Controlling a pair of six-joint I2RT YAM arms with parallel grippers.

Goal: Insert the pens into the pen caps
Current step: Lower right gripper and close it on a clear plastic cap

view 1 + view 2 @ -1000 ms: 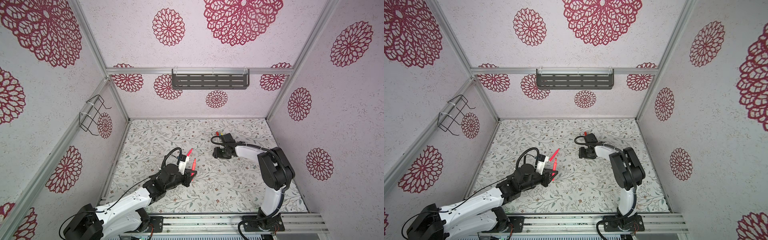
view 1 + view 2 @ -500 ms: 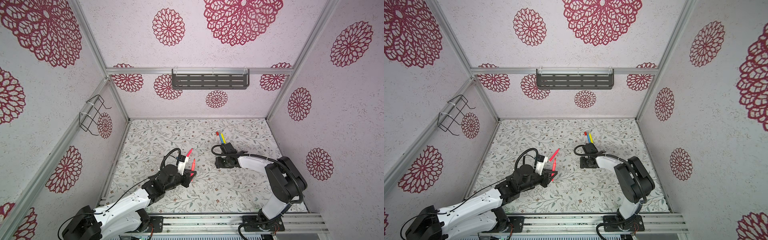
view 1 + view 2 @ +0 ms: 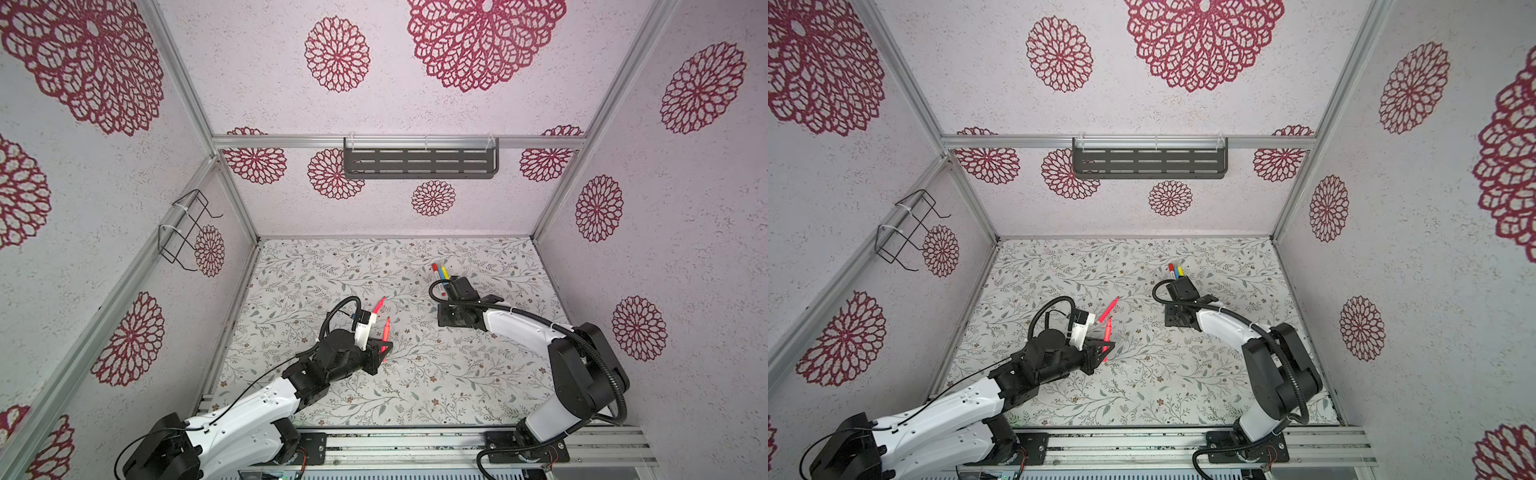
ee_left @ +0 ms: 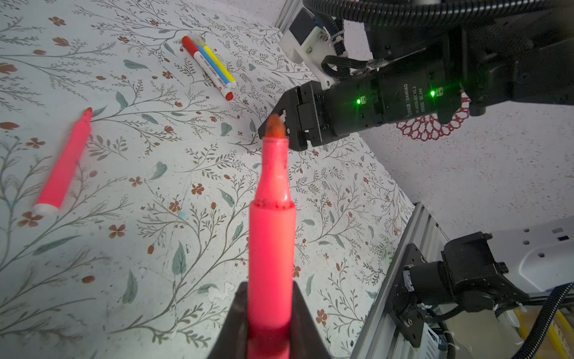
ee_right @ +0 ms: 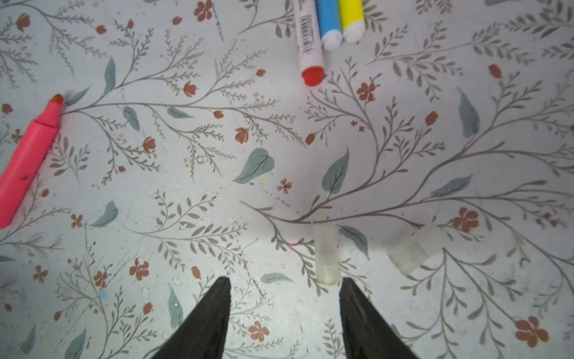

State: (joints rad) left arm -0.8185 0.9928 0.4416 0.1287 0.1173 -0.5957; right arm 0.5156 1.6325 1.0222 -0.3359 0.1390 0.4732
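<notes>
Left fingers point(image 4: 234, 323): shut tight on the tail end of the held pen point(image 4: 271, 217), which is pinkish-red. The barrel sticks straight out ahead of them with the bare felt tip leading. In both top views it is raised above the desk point(image 3: 415, 395), left of centre.

Right fingers point(image 5: 208, 323): parted to a middling gap with nothing between them, low over the desk.

Key relation: a clear cap point(image 5: 326, 255) lies flat just ahead of one right fingertip, not centred in the gap. Its long axis runs about parallel to the way the fingers point. A second clear cap point(image 5: 413, 248) lies further out on that same side, skewed. The right arm is far nearer both caps. Judgement: the fingers need a small sideways shift to straddle the near cap before they close.

Other pens: a second pink pen point(image 4: 62, 161) lies uncapped on the desk near the left arm. The white, blue and yellow pens point(image 4: 211, 66) lie side by side, touching, just beyond the right wrist.

Views: only the right wrist view resolves the see-through caps; I cannot find them in the top views. Only the left wrist view shows clearly that the held tip is bare.
</notes>
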